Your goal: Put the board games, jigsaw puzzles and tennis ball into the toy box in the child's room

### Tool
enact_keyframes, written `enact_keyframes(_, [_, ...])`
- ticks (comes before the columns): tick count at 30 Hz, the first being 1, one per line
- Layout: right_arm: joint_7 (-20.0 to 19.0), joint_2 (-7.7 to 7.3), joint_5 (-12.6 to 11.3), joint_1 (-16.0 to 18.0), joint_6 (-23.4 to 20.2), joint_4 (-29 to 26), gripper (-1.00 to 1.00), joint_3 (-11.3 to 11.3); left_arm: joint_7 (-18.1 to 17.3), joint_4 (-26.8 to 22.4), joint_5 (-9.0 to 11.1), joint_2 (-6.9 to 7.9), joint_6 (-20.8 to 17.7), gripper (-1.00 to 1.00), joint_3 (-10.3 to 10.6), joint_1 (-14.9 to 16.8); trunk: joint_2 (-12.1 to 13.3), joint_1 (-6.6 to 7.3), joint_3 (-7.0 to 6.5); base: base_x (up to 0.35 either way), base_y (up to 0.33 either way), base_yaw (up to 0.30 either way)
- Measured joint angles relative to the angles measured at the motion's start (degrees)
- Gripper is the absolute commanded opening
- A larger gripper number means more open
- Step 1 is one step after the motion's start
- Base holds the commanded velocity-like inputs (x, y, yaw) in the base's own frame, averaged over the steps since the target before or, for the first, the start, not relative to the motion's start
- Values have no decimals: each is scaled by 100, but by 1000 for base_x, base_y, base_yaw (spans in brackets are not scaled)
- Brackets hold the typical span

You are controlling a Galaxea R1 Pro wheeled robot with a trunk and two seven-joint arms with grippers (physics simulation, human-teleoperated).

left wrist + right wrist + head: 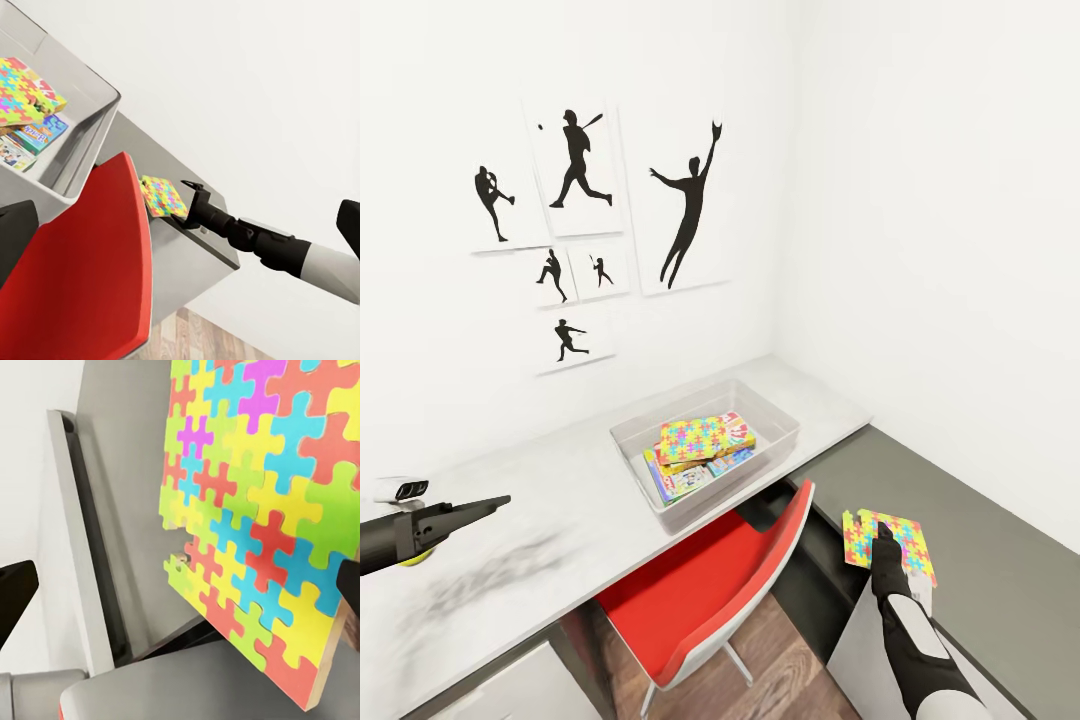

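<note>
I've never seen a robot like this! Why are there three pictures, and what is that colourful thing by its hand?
It is a robot with two arms, each ending in a gripper. The big picture comes from a camera on its head; the other two come from cameras near each gripper. The right gripper is open at a jigsaw puzzle, above the lower dark grey section of the desk. On the pale desk top stands a clear toy box, already holding another jigsaw on top of game boxes. A red chair is tucked underneath. The left gripper is at the far left.

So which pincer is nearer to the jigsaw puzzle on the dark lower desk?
Right. The right pincer is at that jigsaw puzzle; the left pincer hovers far off over the pale desk top.
</note>
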State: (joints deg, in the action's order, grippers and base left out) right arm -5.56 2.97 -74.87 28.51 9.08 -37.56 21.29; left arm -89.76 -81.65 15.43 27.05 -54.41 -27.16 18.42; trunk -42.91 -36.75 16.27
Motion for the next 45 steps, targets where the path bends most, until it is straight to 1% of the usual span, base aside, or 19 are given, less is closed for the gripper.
enact_keyframes(22, [9,6,-10,0,0,0,100,0,0,0,0,-2,0,100,0,0,0,0,0,0,0,0])
enact_keyframes(32, [9,6,-10,0,0,0,100,0,0,0,1,-4,0,100,8,0,0,-1,0,-98,0,0])
enact_keyframes(45, [17,6,-11,0,-2,0,100,-6,0,0,0,-3,0,100,9,0,0,0,0,-12,0,0])
